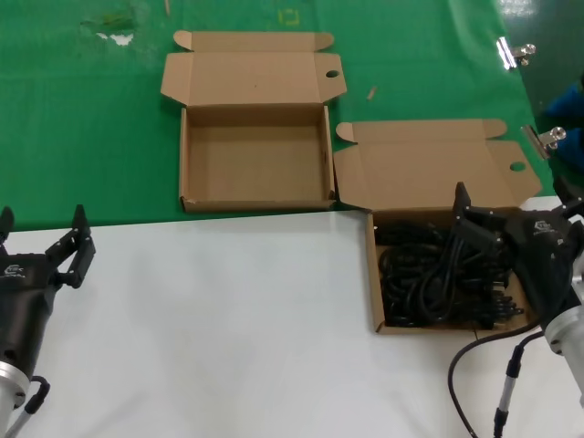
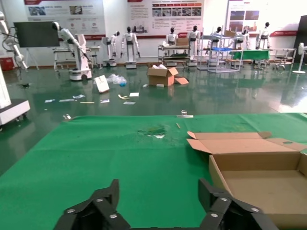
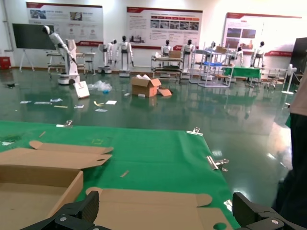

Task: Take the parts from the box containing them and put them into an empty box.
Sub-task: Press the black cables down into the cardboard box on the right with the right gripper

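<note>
Nearest to us, our right gripper (image 1: 479, 219) hangs over the full box (image 1: 374, 274), the one at the right on the white table (image 1: 228, 319), its fingers spread wide and holding nothing. The tips sit high above the open lid, beyond the heap of black power cords (image 1: 429, 274). In the right wrist view we see only the two finger ends (image 3: 72, 215) far apart, with the raised lid (image 3: 158, 206) between them and no cord in sight.

Our left gripper (image 1: 44, 248) waits at the table's left edge, well apart from both boxes, also released, its fingers (image 2: 96, 208) parted with nothing between them.

To do this pick well, we judge that we should aim for one tied coil rather than the tangle: come straight down on the middle of a bundle, keep clear of the box's near wall and the lid behind, and close across the coil's width so the plug ends hang free. The cords lie knotted together, so a slow lift would let neighbours drop away instead of dragging along or tugging the light cardboard.

Farther back, on the green cloth (image 1: 91, 137), the empty box (image 1: 255, 155) stands open with its lid folded back, to the left of the full one and beyond it, nearly touching its lid corner.
</note>
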`<control>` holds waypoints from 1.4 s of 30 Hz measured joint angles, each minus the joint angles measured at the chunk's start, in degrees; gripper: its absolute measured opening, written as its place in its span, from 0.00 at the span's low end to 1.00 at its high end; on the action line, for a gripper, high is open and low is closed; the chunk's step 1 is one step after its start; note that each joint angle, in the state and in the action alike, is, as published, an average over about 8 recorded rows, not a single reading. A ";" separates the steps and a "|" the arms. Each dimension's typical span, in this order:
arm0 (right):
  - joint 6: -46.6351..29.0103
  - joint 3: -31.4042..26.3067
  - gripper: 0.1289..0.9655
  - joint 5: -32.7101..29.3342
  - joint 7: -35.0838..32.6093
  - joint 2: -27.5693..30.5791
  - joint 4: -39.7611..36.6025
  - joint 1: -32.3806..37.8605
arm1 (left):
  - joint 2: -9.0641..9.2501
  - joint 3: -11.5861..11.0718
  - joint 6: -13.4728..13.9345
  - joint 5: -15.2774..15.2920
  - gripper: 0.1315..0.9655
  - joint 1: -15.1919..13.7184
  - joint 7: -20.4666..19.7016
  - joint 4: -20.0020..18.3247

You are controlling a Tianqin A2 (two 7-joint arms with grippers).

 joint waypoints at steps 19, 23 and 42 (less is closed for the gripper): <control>-1.00 -2.89 1.00 1.06 -0.21 6.34 0.84 0.99 | 0.00 0.00 0.00 0.01 0.17 0.00 -0.01 0.00; -2.90 -4.64 1.00 0.33 0.46 10.66 1.38 2.28 | 0.00 0.00 0.00 0.01 0.12 0.00 -0.01 0.00; -24.99 -10.87 1.00 -4.64 -1.93 29.72 2.22 16.57 | 0.00 0.00 0.00 0.01 0.01 0.00 -0.01 0.00</control>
